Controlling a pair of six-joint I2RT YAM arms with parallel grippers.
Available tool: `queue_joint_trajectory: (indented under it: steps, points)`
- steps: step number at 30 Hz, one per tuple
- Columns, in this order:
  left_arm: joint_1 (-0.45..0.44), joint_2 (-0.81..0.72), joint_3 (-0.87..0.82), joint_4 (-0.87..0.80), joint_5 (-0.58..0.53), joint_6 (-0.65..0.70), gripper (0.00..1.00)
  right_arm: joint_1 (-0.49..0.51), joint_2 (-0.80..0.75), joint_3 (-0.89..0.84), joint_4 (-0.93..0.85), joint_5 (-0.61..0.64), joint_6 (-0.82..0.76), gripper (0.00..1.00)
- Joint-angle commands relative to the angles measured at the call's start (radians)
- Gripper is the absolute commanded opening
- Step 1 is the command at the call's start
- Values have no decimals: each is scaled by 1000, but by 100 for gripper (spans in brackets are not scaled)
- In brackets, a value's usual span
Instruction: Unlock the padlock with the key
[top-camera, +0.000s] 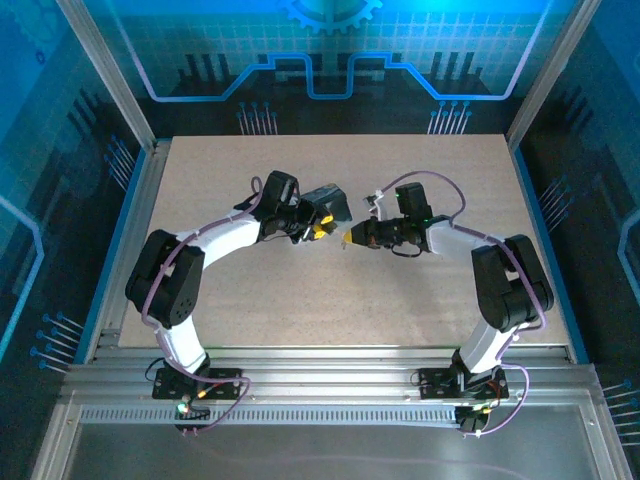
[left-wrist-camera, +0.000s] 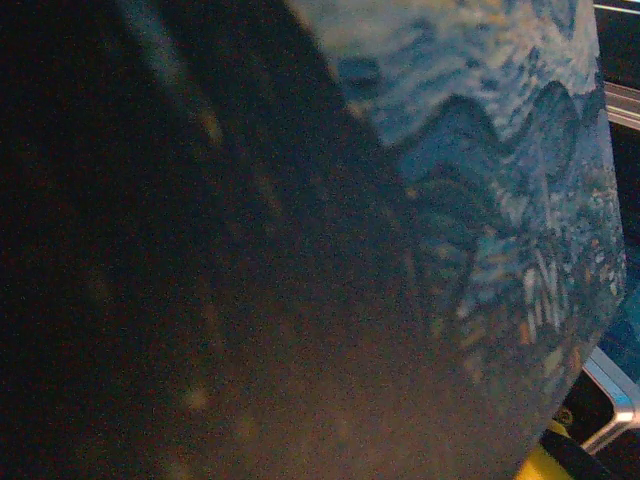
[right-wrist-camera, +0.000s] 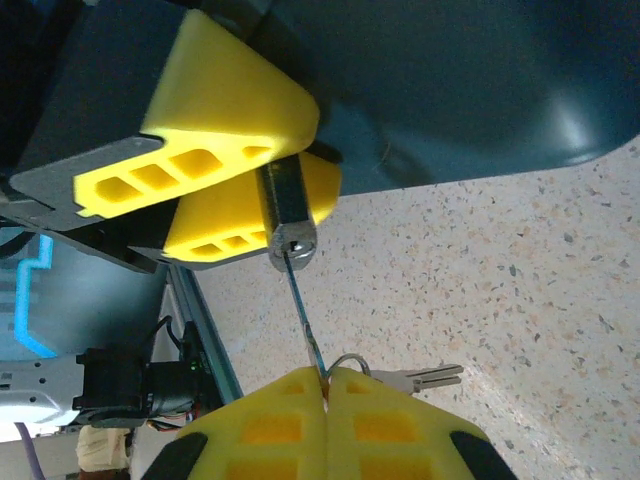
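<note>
While the left hand (right-wrist-camera: 262, 190) clamps its yellow fingers on the padlock (right-wrist-camera: 287, 215) well above the speckled tabletop (right-wrist-camera: 500, 280), the right hand (right-wrist-camera: 327, 385) is pinched tight on the key (right-wrist-camera: 300, 300), whose thin blade reaches up to the padlock's lower end; a second key (right-wrist-camera: 425, 378) hangs on a ring beside it, and the patterned box (left-wrist-camera: 480, 200) looms close to the left wrist camera

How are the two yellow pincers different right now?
The left pincer squeezes the stubby silvery padlock, so its fingers stand a bit apart. The right pincer is pinched fully shut on the thin key. So the left pincer holds the fatter thing and the right pincer holds the skinnier one. Both have yellow fingers, and they face each other where the key's tip meets the padlock's end.
</note>
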Motion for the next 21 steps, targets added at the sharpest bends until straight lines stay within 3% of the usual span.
queue_joint_trajectory:
  steps: [1, 21]
  points:
    - [13, -45, -11, 24, 26, -15, 0, 9, 22, 28, 22, -8, 6, 0]
    - [18, -53, -20, 30, 25, -19, 0, 17, 35, 26, 104, -46, 57, 0]
